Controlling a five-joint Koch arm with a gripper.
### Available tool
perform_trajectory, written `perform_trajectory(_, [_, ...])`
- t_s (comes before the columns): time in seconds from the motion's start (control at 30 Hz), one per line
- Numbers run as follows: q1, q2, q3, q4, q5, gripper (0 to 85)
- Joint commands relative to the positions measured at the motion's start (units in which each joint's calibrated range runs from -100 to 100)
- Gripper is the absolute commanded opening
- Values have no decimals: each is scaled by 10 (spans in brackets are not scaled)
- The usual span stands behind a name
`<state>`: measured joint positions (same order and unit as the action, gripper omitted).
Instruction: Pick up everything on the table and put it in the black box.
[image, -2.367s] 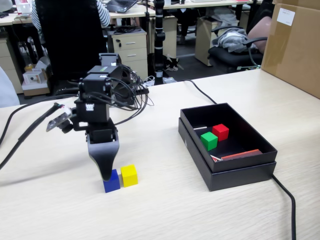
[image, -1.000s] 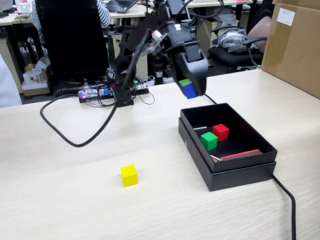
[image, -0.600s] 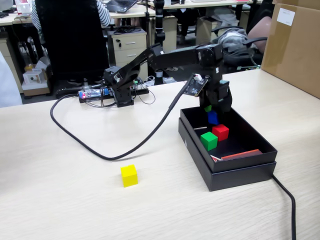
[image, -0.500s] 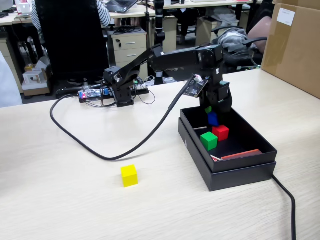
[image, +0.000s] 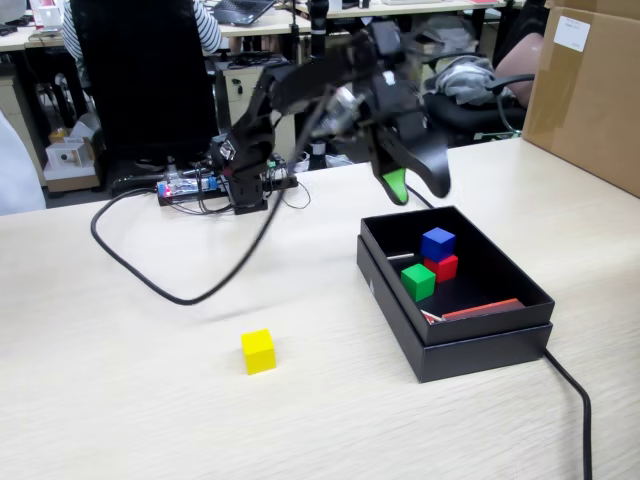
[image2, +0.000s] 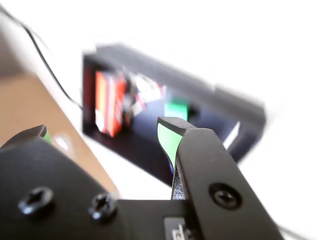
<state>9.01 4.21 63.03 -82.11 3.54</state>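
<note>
The gripper (image: 418, 188) is hanging wide open and empty above the black box (image: 520, 291). 3 cubes are sitting inside: blue (image: 437, 243), red (image: 446, 266), green (image: 418, 281). The yellow cube (image: 258, 351) is sitting on the table (image: 120, 380), well left.

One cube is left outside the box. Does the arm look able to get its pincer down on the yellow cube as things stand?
Probably yes. The yellow cube stands alone on bare table, nothing beside it. The pincer is open and empty, raised above the black box.
</note>
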Motion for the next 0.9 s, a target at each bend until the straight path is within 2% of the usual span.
perform_trajectory(0.0, [-57,-56,12,-24,-51,441])
perform_trajectory(0.27, [-149,98,27,-17,-102,465])
perform_trajectory(0.87, [-157,391,104,15,-100,465])
